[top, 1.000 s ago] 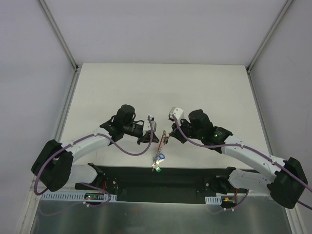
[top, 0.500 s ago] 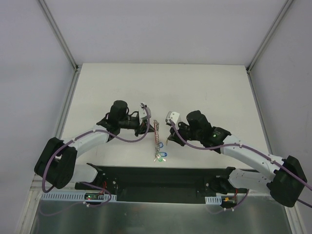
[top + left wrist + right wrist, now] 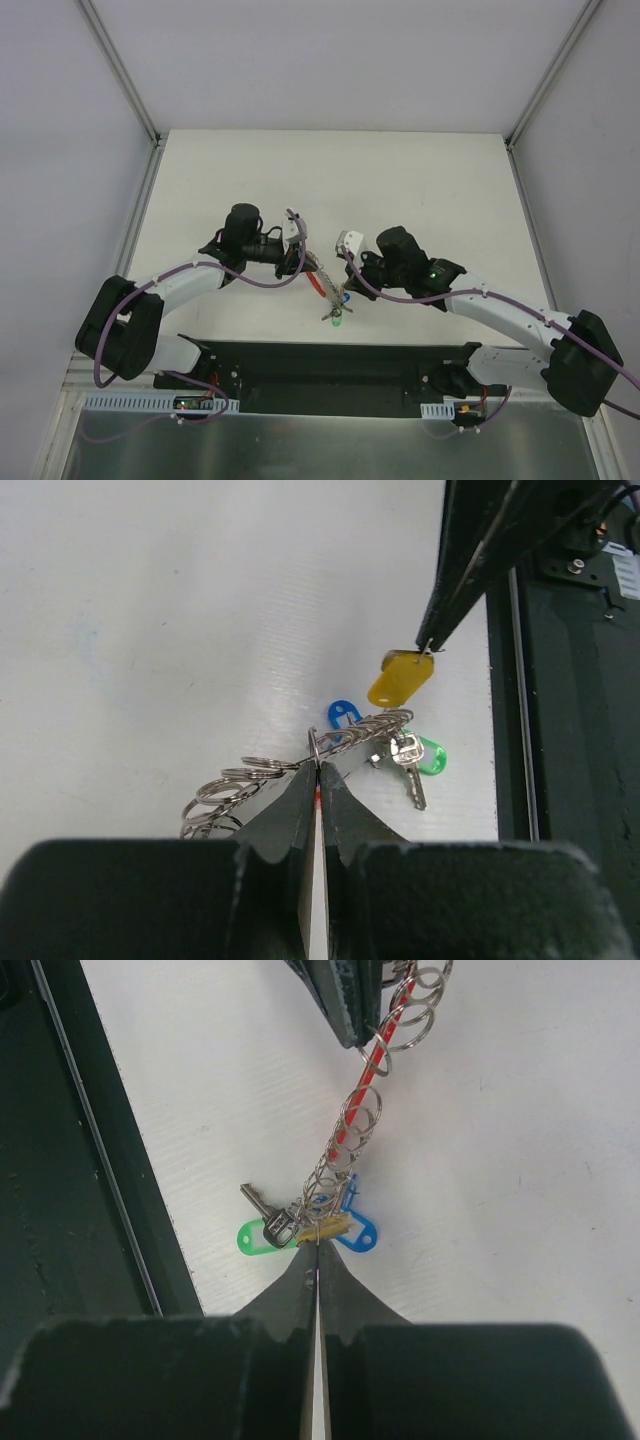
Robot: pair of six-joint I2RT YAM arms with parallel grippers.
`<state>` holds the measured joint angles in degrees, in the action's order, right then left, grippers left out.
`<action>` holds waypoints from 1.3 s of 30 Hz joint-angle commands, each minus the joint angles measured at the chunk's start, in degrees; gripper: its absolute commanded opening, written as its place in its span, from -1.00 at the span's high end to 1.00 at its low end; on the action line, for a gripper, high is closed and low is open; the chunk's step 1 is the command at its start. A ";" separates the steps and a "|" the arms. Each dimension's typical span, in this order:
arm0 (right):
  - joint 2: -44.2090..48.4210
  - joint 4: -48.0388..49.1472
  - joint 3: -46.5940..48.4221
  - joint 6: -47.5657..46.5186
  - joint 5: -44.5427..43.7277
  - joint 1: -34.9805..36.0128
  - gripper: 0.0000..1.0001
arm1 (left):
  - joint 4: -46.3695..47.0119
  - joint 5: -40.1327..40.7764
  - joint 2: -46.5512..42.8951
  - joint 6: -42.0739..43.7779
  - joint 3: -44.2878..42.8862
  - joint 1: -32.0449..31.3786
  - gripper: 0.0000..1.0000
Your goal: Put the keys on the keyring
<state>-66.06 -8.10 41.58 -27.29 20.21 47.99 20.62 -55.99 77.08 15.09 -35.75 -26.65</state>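
Your left fingers [image 3: 312, 792] are clenched on the keyring [image 3: 362, 1110], pinching one of its thin metal rings partway along the run. Your right fingers [image 3: 312, 1270] are clenched on the yellow-capped key [image 3: 400, 678], gripping only the rim of its cap. The keyring hangs stretched between the two grips, above the near part of the tabletop [image 3: 420, 180].

Both holds are thin, and that is the main risk. If you pull the arms apart, the metal ring can slide out of the left fingers, or the smooth cap can pop out of the right ones. Either way the bunch drops.

The rings crowd together at the key end, so you cannot tell from here whether the yellow key is truly threaded. If you release early, it may simply fall free.

The green-capped key [image 3: 250, 1238] and the blue-capped key [image 3: 360, 1232] dangle at the low end, close to the dark strip [image 3: 330, 365] along the near edge. A sideways swing could drag them onto that strip or snag them on its lip. The two sets of fingers also stand close together, so a small twist could knock them against each other.

The tabletop is matt white and flat, and nothing else lies near the work. Plain pale walls [image 3: 320, 60] enclose it, with metal frame posts [image 3: 120, 65] at the far corners.
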 commanded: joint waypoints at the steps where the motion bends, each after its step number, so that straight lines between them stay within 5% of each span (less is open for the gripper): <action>1: -0.47 0.89 3.59 -1.54 1.06 0.18 0.98 | 0.91 -9.13 0.79 4.94 -0.73 -0.24 1.00; 13: -3.37 -0.52 6.58 -4.88 1.94 0.44 0.98 | -1.29 -16.34 2.73 9.95 -1.87 -0.24 1.00; 39: -4.95 1.07 6.14 -6.20 2.21 2.20 0.97 | -2.08 -16.17 3.61 9.96 -3.63 -3.31 1.00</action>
<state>-71.02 -8.84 45.76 -32.45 20.93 49.84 18.04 -68.95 80.40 23.31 -37.43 -29.28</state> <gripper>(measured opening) 0.015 0.006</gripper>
